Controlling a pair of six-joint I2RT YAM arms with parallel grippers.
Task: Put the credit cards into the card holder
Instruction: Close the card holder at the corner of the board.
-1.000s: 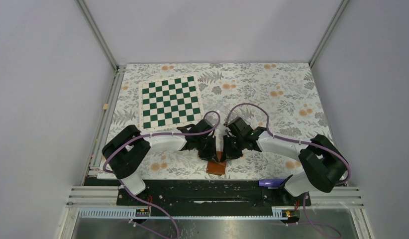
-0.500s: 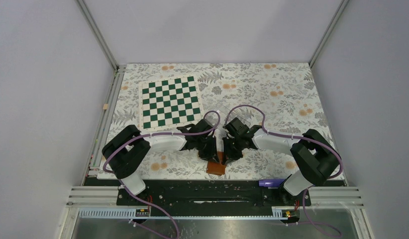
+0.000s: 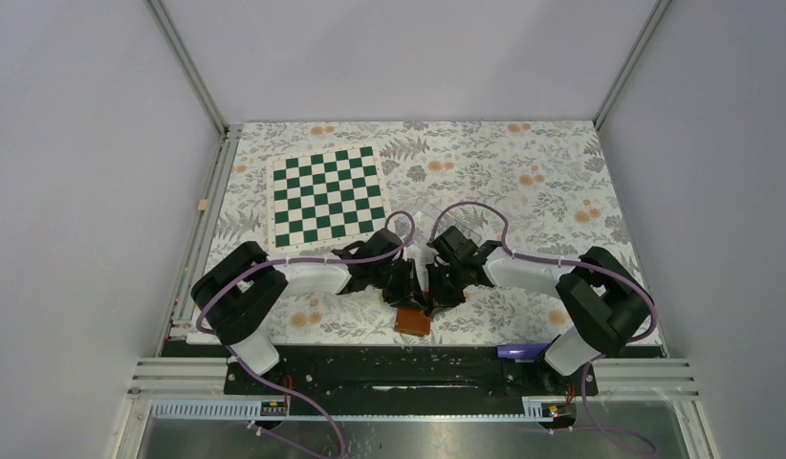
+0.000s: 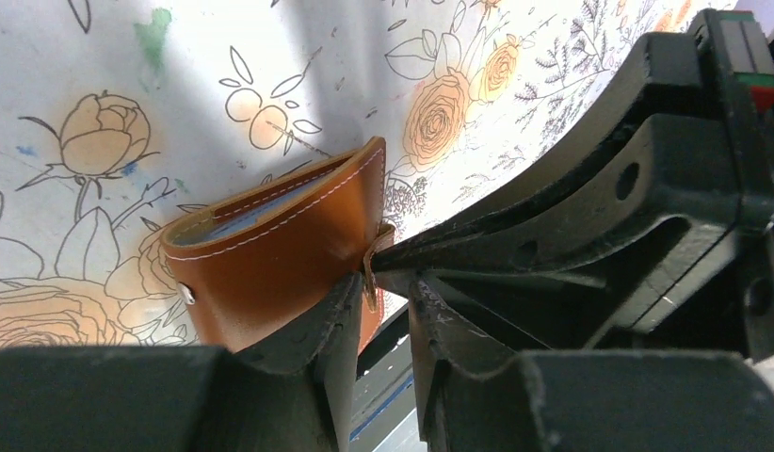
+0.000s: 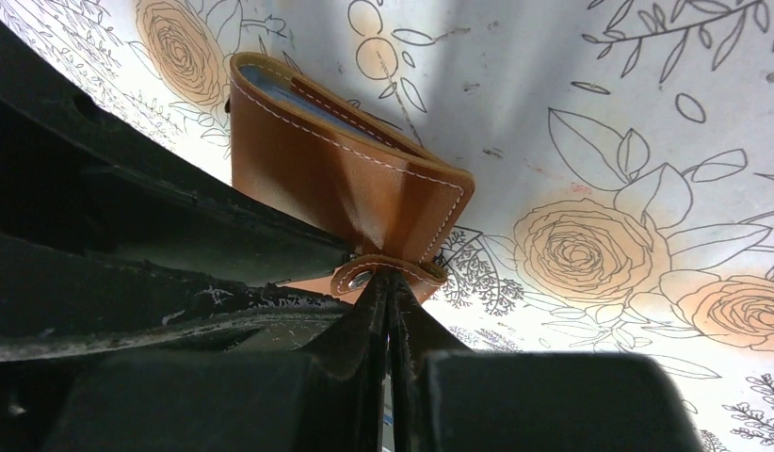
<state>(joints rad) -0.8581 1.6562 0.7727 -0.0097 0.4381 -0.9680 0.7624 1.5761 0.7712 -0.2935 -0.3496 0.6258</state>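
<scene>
While your left gripper [image 4: 381, 297] hung low over the near middle of the table [image 4: 101, 56], its jaws stood only a narrow way apart and clamped nothing. One finger [image 4: 317, 344] lay against the brown face of the card holder [image 4: 270, 250], and the gap between the fingers pointed at the snap strap [image 4: 374, 273].

From that gripper the holder lay just ahead and a little to the left, propped on its fold like a small tent. Its long stitched edge ran slantwise across the line of your fingers, not along it. The pale blue sleeves showed only as a sliver at the upper mouth, turned away from the left fingertips. No credit cards showed in any view, so you could not tell whether they were already inside.

To the right of the holder, your right gripper [image 5: 388, 292] was pinched tight on the strap, just beside the snap, and kept that flap lifted off the table. The two grippers were nearly touching, tip to tip, with the strap between them.

Both arms were equally near, but only the right had a hold. By my judgement, the next move turned on the left fingers reaching the mouth side, on the far side of the holder from them.
</scene>
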